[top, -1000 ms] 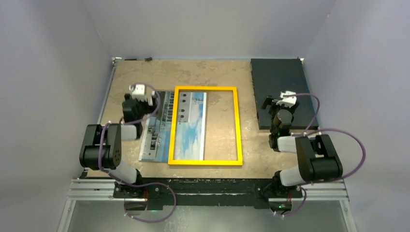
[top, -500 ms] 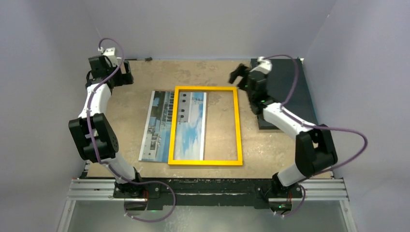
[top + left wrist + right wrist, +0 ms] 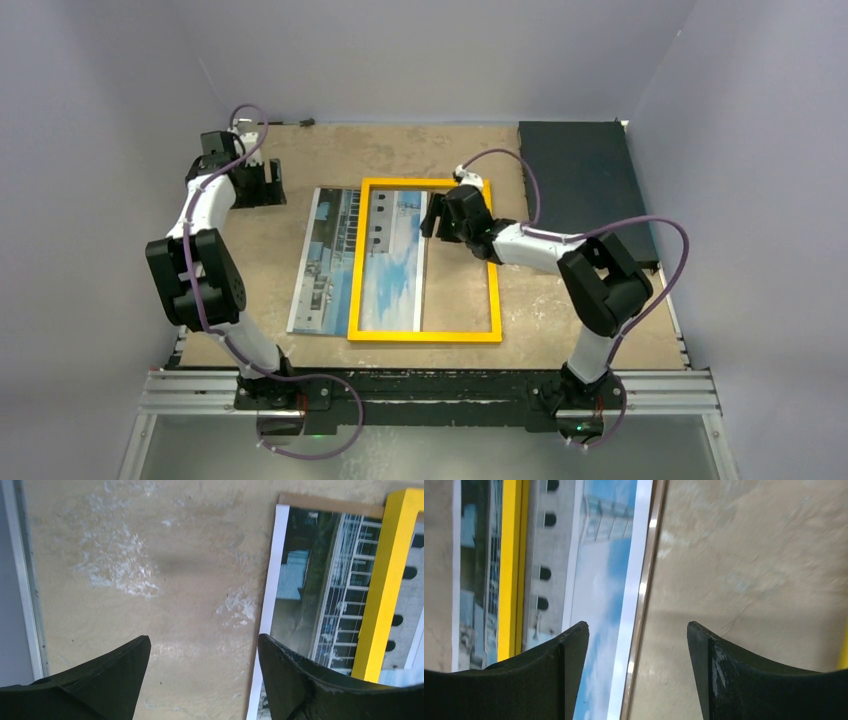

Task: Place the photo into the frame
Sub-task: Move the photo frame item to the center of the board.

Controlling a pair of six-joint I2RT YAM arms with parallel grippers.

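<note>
The yellow frame (image 3: 494, 262) lies flat in the middle of the table. The photo (image 3: 328, 262) lies face up, its right half under the frame and its left half sticking out to the left. My left gripper (image 3: 268, 188) is open and empty over bare table, just beyond the photo's far left corner. In the left wrist view its jaws (image 3: 204, 640) stand wide apart, with the photo (image 3: 305, 605) and the frame's left bar (image 3: 385, 580) to the right. My right gripper (image 3: 438, 218) is open and empty over the frame's far part, straddling the photo's right edge (image 3: 599, 580).
A dark mat (image 3: 580, 180) lies at the back right corner. A thin brown strip (image 3: 330, 501) shows along the photo's far edge. The table's left metal edge (image 3: 25, 580) is close to my left gripper.
Both arms unfolded from near their bases. The left reached to the far left corner, then came in toward the photo's corner. The right swung from the mat to over the frame.
</note>
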